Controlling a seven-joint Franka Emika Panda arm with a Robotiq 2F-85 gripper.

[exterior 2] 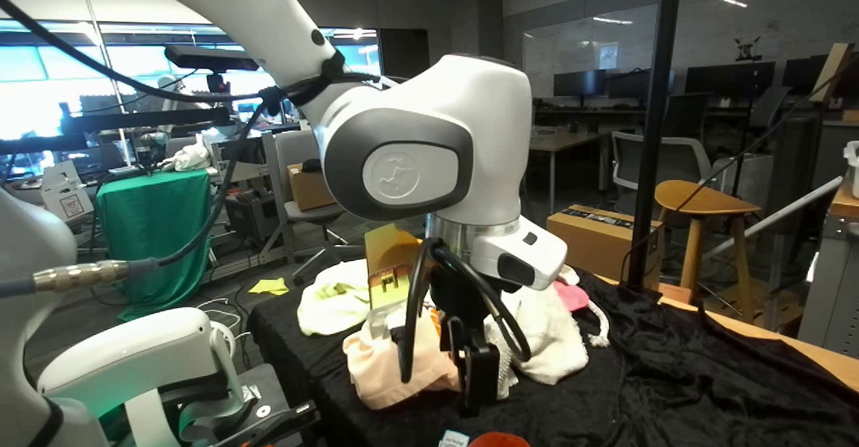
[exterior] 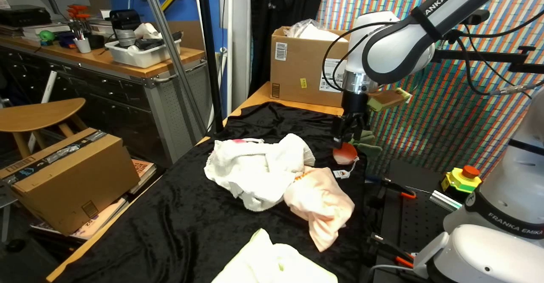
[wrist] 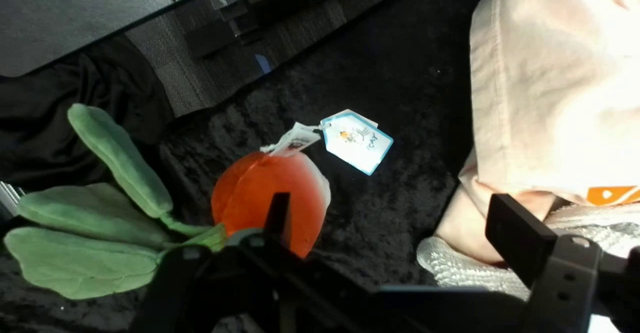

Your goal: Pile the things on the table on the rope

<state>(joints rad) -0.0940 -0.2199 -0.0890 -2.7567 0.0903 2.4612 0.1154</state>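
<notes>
On the black-covered table (exterior: 178,232) lie a white cloth (exterior: 259,168), a peach cloth (exterior: 321,202) overlapping it, and a pale yellow-green cloth (exterior: 272,261) apart from them. A white braided rope (exterior 2: 599,326) pokes out beside the white cloth and a pink patch (exterior 2: 570,296); the rest of it is hidden. A red-orange plush (wrist: 280,193) with green leaves and a paper tag lies by the table's edge. My gripper (wrist: 392,218) is open above the table, nothing between its fingers. In the wrist view one finger overlaps the plush, the other the peach cloth.
A large cardboard box (exterior: 306,66) stands at the table's end, behind the arm. A black pole (exterior: 210,53) rises at the table's side. Past the edge by the plush are the robot's base and a red emergency button (exterior: 470,172).
</notes>
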